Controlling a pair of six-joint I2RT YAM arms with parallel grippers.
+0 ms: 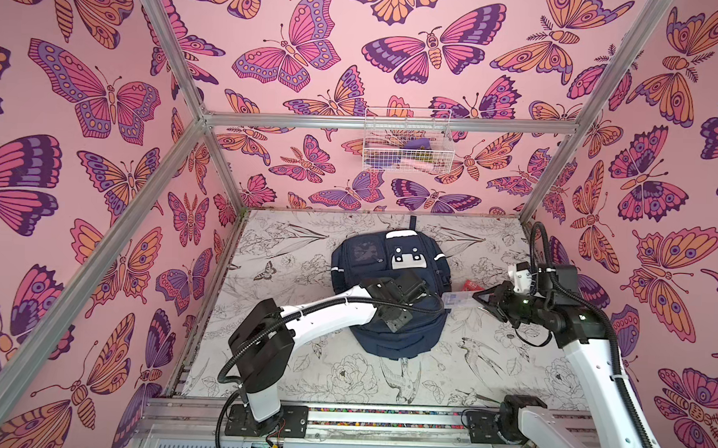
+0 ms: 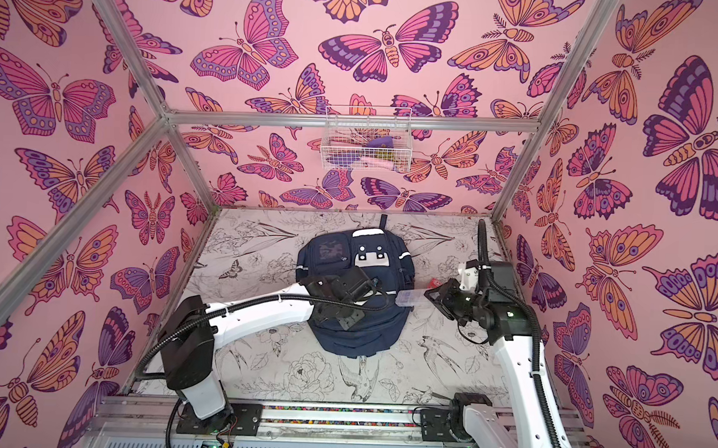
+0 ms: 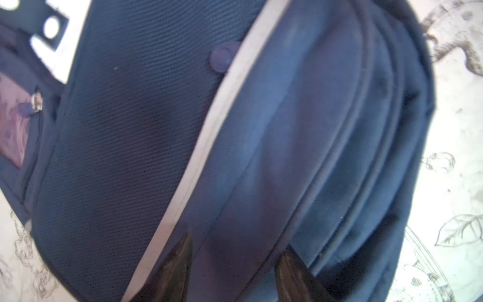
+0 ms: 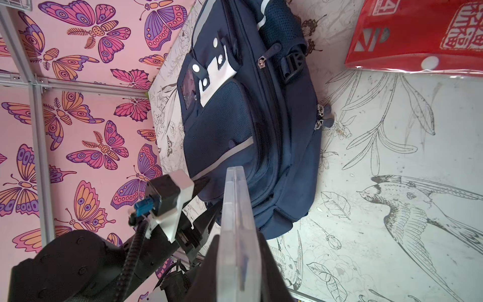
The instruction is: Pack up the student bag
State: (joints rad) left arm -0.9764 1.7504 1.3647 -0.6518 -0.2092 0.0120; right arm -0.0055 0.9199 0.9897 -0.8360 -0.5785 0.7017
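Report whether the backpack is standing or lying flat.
Lying flat: the student bag rests on the table, its white patch facing up.

Navy student bag (image 1: 398, 339), white stripes (image 4: 236, 151); pink butterfly walls (image 1: 80, 179); red packet (image 4: 418, 34); black-line floral table (image 1: 342, 378).

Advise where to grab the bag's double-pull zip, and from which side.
Take one of the paired zip pulls on the student bag's side nearest the right tool. The tabs stick out past the fabric edge over the table, so a pinch from that side, coming in low, looks best. That tool is shut on a clear case, so it isn't free.
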